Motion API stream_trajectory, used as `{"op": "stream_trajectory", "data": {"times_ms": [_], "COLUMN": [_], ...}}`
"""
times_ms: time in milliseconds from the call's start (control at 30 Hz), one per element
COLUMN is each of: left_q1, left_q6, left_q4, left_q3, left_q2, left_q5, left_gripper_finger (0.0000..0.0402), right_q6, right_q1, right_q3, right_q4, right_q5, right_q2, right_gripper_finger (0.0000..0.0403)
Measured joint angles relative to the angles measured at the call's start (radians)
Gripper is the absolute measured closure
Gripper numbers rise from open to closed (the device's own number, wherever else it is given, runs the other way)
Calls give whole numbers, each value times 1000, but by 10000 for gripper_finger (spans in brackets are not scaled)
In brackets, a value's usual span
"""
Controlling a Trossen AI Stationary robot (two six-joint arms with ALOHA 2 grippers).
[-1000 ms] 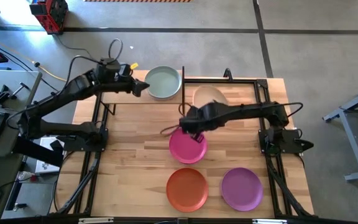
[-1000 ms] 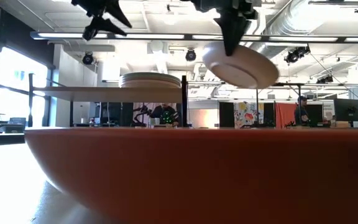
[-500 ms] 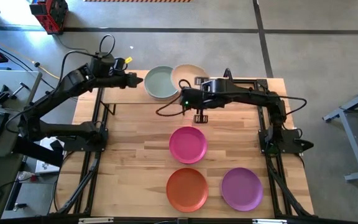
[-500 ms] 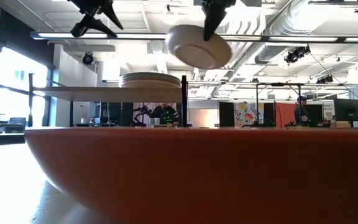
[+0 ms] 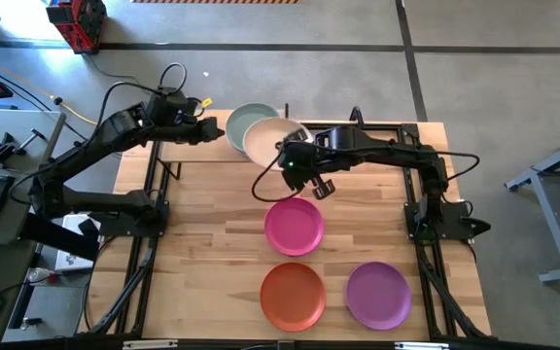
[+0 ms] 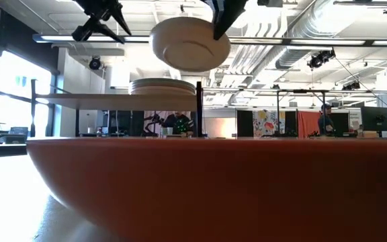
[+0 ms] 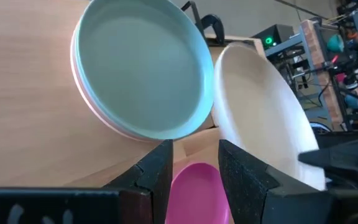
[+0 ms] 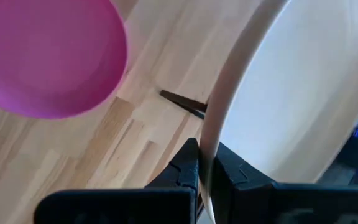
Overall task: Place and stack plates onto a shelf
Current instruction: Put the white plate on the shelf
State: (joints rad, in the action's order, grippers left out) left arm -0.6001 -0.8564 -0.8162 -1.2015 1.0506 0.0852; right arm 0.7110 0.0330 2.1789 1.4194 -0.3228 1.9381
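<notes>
Writing shows nowhere — right pincer (image 8: 202, 163) (left pincer (image 7: 194, 165) spread) pinches cream plate (image 5: 264, 142).

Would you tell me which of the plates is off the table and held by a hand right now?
The cream plate, pinched at its rim by the right hand above the shelf stack; the others lie flat.

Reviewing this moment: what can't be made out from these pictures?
- How many plates are in the stack on the shelf: in the high view the pale green plate covers those below.
- The table in the low view: the orange plate blocks it.
- Right hand grips the cream plate; the plate's far rim is cut off.
- Left hand: open, empty.
</notes>
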Motion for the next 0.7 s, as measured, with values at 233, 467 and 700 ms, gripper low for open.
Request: {"op": "stream_trajectory", "data": {"times_ms": [233, 467, 700], "left_q1": [72, 118, 125], "left_q6": [-35, -80, -89], "left_q4": [5, 4, 33], "left_q3": [0, 0, 0], "left_q2": [78, 142, 153], "left_q5": [-4, -8, -24], "left_gripper_finger": [284, 284, 284], "right_q6": [121, 161, 142], "right_q1": [-34, -47, -62], "right_q3": [0, -1, -1], "right_q4": [-19, -7, 29], "right_q5": [2, 2, 4], "right_q2": [0, 0, 0], "right_gripper_finger": [403, 403, 403]}}
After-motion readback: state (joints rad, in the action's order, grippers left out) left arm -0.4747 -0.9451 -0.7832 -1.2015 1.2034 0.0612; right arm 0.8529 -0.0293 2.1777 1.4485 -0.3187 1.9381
